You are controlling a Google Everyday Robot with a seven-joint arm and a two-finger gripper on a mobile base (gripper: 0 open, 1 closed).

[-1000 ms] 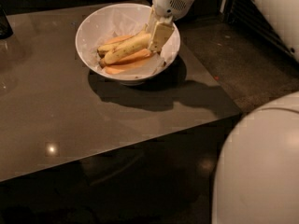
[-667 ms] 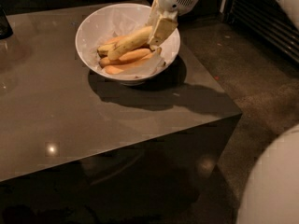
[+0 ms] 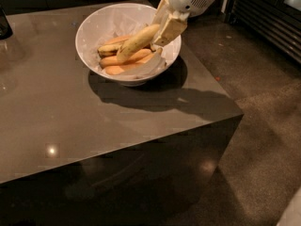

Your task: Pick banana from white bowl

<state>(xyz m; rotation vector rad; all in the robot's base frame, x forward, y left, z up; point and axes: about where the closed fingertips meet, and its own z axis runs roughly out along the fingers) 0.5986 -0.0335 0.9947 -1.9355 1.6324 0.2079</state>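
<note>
The white bowl (image 3: 96, 27) stands on the grey table near its far right corner. My gripper (image 3: 163, 25) reaches in over the bowl's right rim and is shut on the right end of the banana (image 3: 136, 42), dull yellow and nearly straight. The banana is tilted, its gripped end raised above the bowl and its left end low over the other fruit. A thinner, paler banana (image 3: 109, 48) lies at the left inside the bowl. Smooth orange-pink pieces (image 3: 123, 64) lie beneath.
The grey table (image 3: 56, 107) has its right edge close to the bowl and its front edge nearer the camera. Dark floor (image 3: 254, 102) lies to the right. A dark object (image 3: 3, 25) stands at the table's far left.
The gripper has risen with the banana's right end, tilting it up out of the pile. The view has stayed the same.
</note>
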